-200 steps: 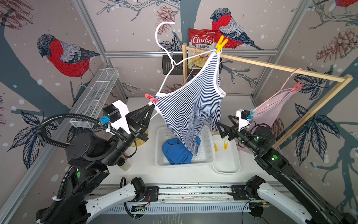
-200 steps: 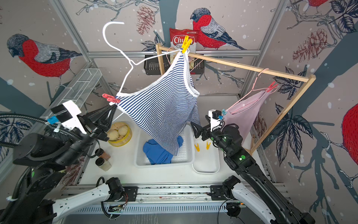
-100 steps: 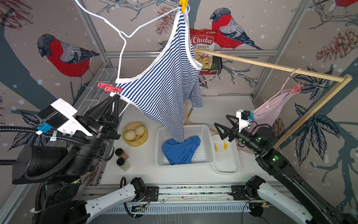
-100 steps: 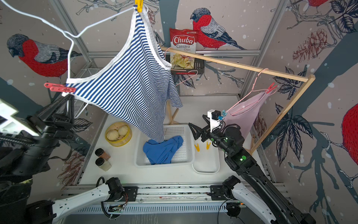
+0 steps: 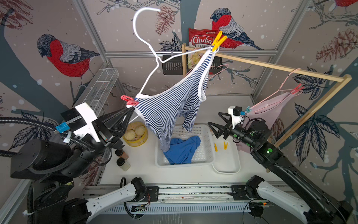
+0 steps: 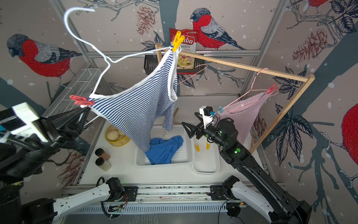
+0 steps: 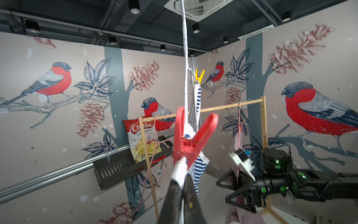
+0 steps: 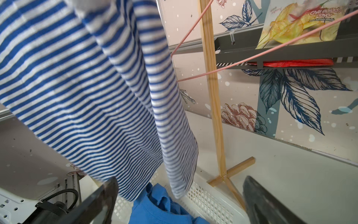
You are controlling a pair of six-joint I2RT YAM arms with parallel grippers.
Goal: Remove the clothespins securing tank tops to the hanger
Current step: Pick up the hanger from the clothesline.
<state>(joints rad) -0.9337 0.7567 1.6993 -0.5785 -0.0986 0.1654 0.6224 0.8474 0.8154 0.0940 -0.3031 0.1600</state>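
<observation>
My left gripper [image 7: 183, 179] is shut on the end of a white hanger [image 5: 149, 46], just below a red clothespin [image 7: 190, 139] that pins the striped tank top [image 5: 174, 108]. A yellow clothespin [image 5: 218, 41] holds the top's other strap. The hanger hangs free of the rack. My right gripper [image 5: 215, 125] stands open and empty beside the top's hem, above the basket. The blue tank top [image 5: 182, 149] lies in the white basket [image 5: 205, 155]. The pink tank top [image 5: 271, 108] hangs on a pink hanger with a red clothespin [image 5: 297, 89] and a teal one [image 5: 248, 110].
Two yellow clothespins [image 5: 220, 146] lie in a white tray [image 5: 226, 166]. A wooden rack [image 5: 271, 67] spans the back right, with an empty pink hanger [image 5: 219, 69]. A yellow steamer of buns [image 5: 135, 133] and two jars [image 5: 122, 158] stand at the left.
Half a second ago my left arm held the hanger and striped top raised higher and further left. They are now lower again, but still a little higher than a second ago. The right arm has barely moved.
</observation>
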